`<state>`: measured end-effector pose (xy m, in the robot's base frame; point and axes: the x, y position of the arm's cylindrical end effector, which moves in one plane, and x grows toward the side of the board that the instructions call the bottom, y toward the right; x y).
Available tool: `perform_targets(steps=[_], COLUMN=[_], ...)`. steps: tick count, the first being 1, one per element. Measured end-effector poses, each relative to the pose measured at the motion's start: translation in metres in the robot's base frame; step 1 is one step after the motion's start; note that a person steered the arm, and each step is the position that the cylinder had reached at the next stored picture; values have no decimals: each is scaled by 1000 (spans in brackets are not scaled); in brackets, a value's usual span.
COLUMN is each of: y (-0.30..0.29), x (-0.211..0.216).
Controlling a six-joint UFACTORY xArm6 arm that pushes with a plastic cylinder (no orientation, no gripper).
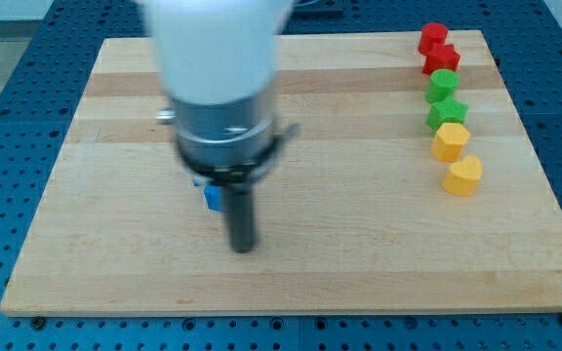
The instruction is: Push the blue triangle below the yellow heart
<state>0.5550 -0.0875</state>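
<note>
A blue block (212, 197) shows only as a small patch at the board's left centre, mostly hidden behind my rod; its shape cannot be made out. My tip (243, 247) rests on the board just below and to the right of that blue patch. The yellow heart (463, 175) lies far to the view's right, the lowest in a column of blocks. The arm's white and grey body (220, 78) covers the board's upper left centre.
A column at the view's right holds, from the top, a red block (433, 37), a red block (442, 59), a green block (444, 85), a green block (447, 113), and a yellow hexagon (450, 141). The wooden board (359, 263) sits on a blue perforated table.
</note>
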Motion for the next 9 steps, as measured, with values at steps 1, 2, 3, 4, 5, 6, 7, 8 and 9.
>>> perform_targets(steps=[1, 2, 3, 4, 5, 6, 7, 8, 9], y=[-64, -106, -122, -106, -57, -4, 31, 40, 41], x=[-7, -43, -82, -108, -119, -119, -107, -84, -64])
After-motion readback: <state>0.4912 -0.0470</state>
